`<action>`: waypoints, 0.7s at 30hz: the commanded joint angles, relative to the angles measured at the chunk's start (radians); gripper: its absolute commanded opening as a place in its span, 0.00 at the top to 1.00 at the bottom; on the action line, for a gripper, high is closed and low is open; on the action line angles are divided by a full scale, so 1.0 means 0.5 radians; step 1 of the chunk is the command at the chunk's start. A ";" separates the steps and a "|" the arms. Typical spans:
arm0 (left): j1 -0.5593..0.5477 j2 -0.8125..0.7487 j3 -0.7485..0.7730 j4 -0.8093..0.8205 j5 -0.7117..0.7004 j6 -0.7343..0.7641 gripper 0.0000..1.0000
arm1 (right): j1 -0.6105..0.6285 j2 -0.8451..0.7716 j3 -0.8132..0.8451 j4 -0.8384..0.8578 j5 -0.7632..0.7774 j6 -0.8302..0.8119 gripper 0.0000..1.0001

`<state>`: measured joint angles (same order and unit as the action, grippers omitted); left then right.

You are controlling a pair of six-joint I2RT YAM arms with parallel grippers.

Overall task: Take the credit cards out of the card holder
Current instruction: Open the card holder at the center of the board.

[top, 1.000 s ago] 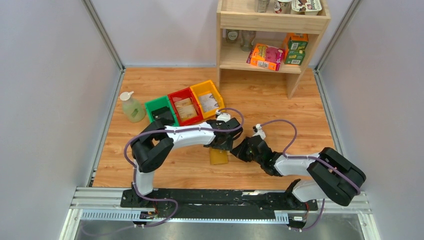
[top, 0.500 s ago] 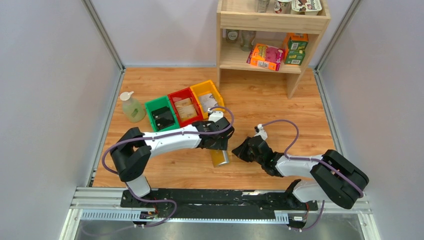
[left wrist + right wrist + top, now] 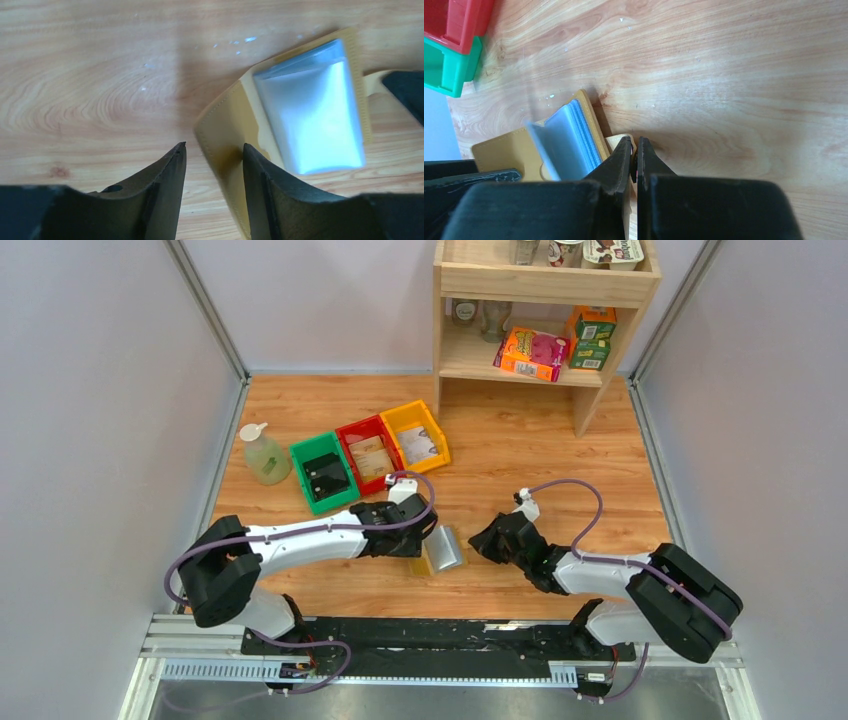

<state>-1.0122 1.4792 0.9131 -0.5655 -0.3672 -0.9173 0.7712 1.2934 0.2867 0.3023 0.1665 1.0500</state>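
The mustard-yellow card holder [image 3: 443,549] lies open on the wooden floor between my two grippers, its pale blue-grey pockets [image 3: 310,115] facing up. No credit cards show outside it; any cards are hidden in the pockets. My left gripper [image 3: 418,542] is at its left side; in the left wrist view its jaws [image 3: 214,146] stand apart with the raised yellow cover flap [image 3: 225,125] between them, against the right finger. My right gripper [image 3: 480,540] is at the holder's right edge; in the right wrist view [image 3: 634,142] it is shut on the holder's yellow strap tab [image 3: 616,140].
Green [image 3: 322,476], red [image 3: 368,455] and yellow [image 3: 418,437] bins stand in a row behind the left arm, with a soap bottle [image 3: 262,454] to their left. A wooden shelf [image 3: 545,300] with boxes stands at the back right.
My left gripper has moved left and nearer, drawing the yellow cover with it. The card holder, shut a second ago, now lies open with its pockets showing. The right gripper has barely moved.
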 commanded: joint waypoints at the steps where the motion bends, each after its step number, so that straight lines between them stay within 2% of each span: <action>1: 0.030 -0.117 -0.142 0.085 0.029 -0.055 0.51 | -0.002 -0.016 -0.009 -0.074 0.127 -0.038 1.00; 6: 0.107 -0.096 -0.313 0.235 0.151 -0.095 0.62 | -0.005 -0.043 0.016 -0.104 0.115 -0.081 1.00; 10: 0.119 -0.041 -0.323 0.269 0.161 -0.055 0.80 | -0.005 -0.123 0.086 -0.196 0.081 -0.176 0.95; 12: 0.119 -0.025 -0.323 0.299 0.164 -0.037 0.86 | -0.005 -0.187 0.132 -0.288 0.066 -0.243 0.88; 15: 0.119 -0.004 -0.320 0.336 0.185 -0.009 0.93 | -0.005 -0.292 0.239 -0.454 0.051 -0.345 0.72; 21: 0.119 0.014 -0.307 0.379 0.216 -0.003 0.99 | -0.002 -0.589 0.466 -0.837 0.029 -0.547 0.52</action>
<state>-0.9531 1.4769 0.7490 -0.4198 -0.2768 -0.9337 0.7712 1.0893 0.4278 0.0109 0.1730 0.8799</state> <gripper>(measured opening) 0.016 0.446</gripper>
